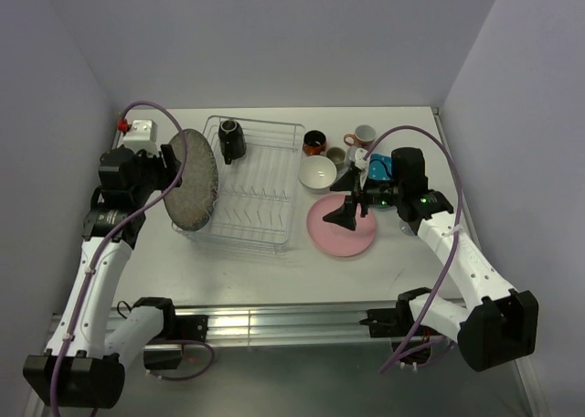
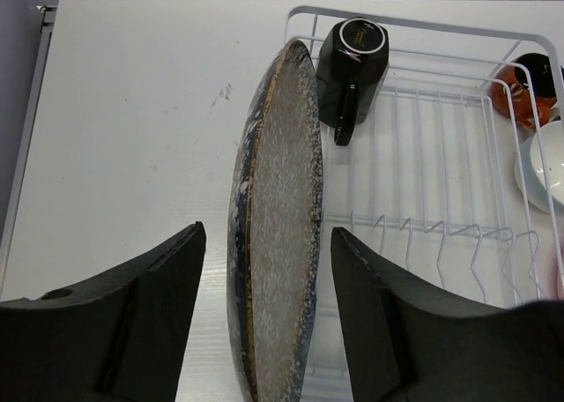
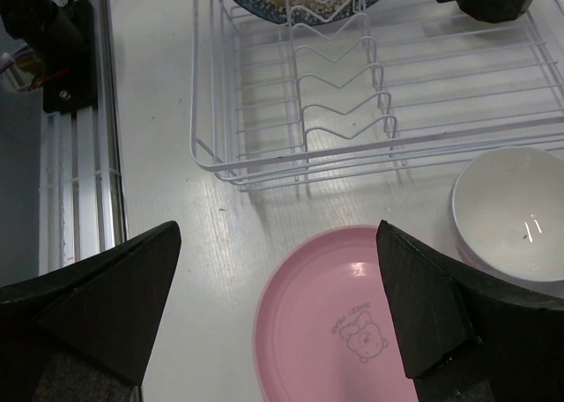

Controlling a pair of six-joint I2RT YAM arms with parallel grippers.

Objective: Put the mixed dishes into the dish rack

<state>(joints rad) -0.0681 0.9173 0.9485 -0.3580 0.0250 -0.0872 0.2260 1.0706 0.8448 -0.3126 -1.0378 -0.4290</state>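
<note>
Because the left gripper (image 2: 266, 228) stands parted, holding nothing, the upright grey speckled plate (image 2: 282, 199) could topple off the dish rack (image 2: 388, 18). The right gripper (image 3: 278, 226) gapes empty.

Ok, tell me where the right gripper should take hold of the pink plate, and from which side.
Grip the pink plate by its rim, probably at the near right edge, coming down from above. It lies flat, so only the rim offers a pinch; the white bowl crowds its far side and the dish rack its left.
</note>
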